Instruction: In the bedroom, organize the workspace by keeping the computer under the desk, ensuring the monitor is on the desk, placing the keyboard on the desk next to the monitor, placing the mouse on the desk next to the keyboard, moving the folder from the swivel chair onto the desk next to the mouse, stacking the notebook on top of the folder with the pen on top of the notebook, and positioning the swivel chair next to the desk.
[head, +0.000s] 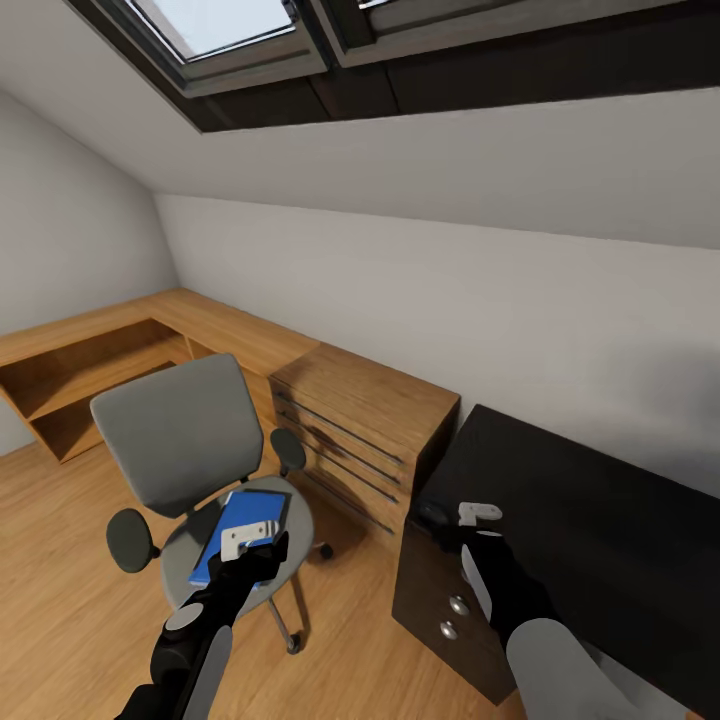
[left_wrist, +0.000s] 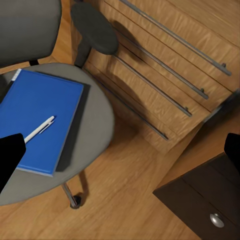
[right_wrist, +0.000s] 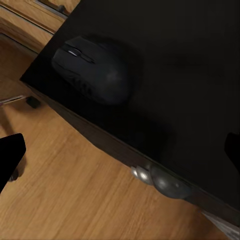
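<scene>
Folder (left_wrist: 42, 122) with pen (left_wrist: 39, 129) lies on the chair (head: 190, 440) seat, dresser (head: 370, 430) at 3 o'clock of it. Mouse (right_wrist: 95, 70) sits at the desk (head: 580, 520) corner. Left pincer (head: 250, 535) and right pincer (head: 470, 520) hover wide, empty, fingertips cropped.

This is a room up under the roof of a home, used as a little office. The white wall (head: 420, 290) slopes in, and a roof window (head: 230, 30) sits at 12 o'clock. The floor (head: 60, 560) is wood. A low wooden shelf (head: 90, 370) runs at 9 o'clock, a dresser (head: 360, 430) stands in the middle, and a black desk (head: 580, 520) is at 4 o'clock. A grey chair (head: 180, 440) waits at 7 o'clock.
</scene>
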